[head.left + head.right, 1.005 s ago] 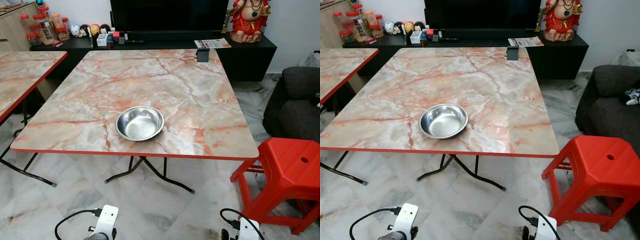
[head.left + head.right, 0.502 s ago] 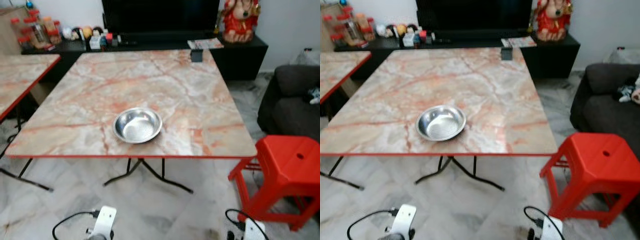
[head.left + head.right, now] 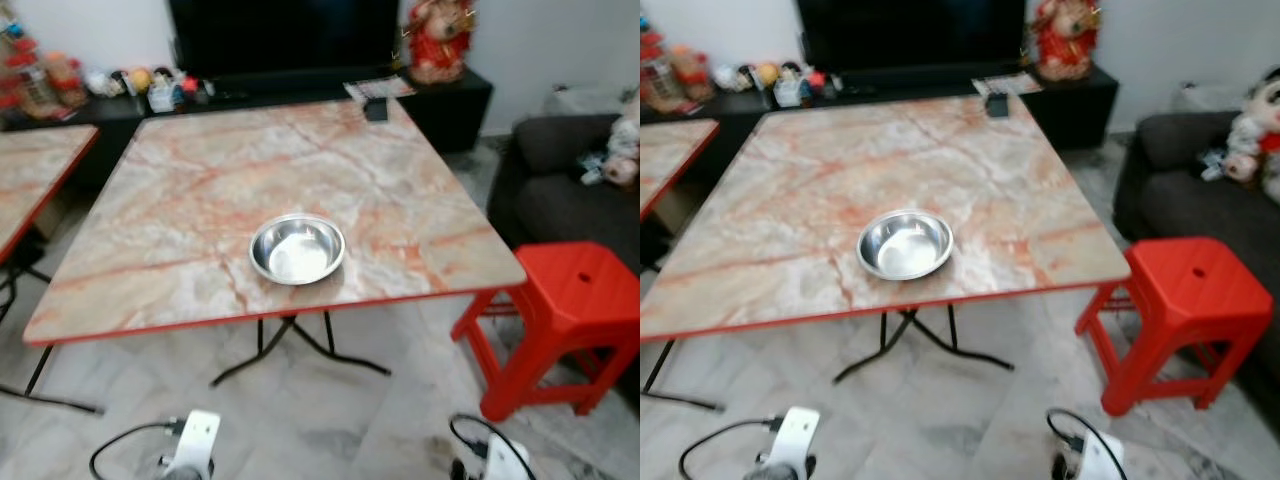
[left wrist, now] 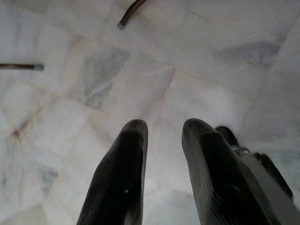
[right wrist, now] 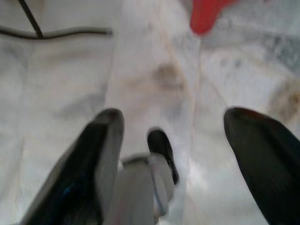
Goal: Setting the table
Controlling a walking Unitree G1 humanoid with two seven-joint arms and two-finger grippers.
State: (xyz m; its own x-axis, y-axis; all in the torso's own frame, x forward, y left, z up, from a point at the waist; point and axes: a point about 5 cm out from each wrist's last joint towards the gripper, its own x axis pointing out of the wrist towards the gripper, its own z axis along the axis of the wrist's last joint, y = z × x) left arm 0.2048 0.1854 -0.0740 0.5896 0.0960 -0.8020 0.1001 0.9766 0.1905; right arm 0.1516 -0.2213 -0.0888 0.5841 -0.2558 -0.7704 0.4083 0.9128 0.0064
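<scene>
A shiny steel bowl [image 3: 297,249] sits empty on the marble-patterned table [image 3: 190,180] with a red rim, close to its near edge. Both arms hang low over the floor in front of the table, well short of the bowl; their white wrist parts [image 3: 195,445] [image 3: 495,465] show at the bottom of the eye views. My left gripper [image 4: 164,126] points at the marble floor with a narrow gap between its fingers and nothing in it. My right gripper [image 5: 173,115] is spread wide open over the floor, also holding nothing.
A red plastic stool [image 3: 575,305] stands by the table's right corner, with a dark sofa [image 3: 560,190] behind it. A second marble table [image 3: 30,170] stands at the left. A black TV console [image 3: 300,95] with small items runs along the back wall. Black folding legs [image 3: 300,350] cross under the table.
The whole picture has shifted and tilted, so the camera has turned to the right; more of the sofa shows. The bowl lies in the same spot on the table.
</scene>
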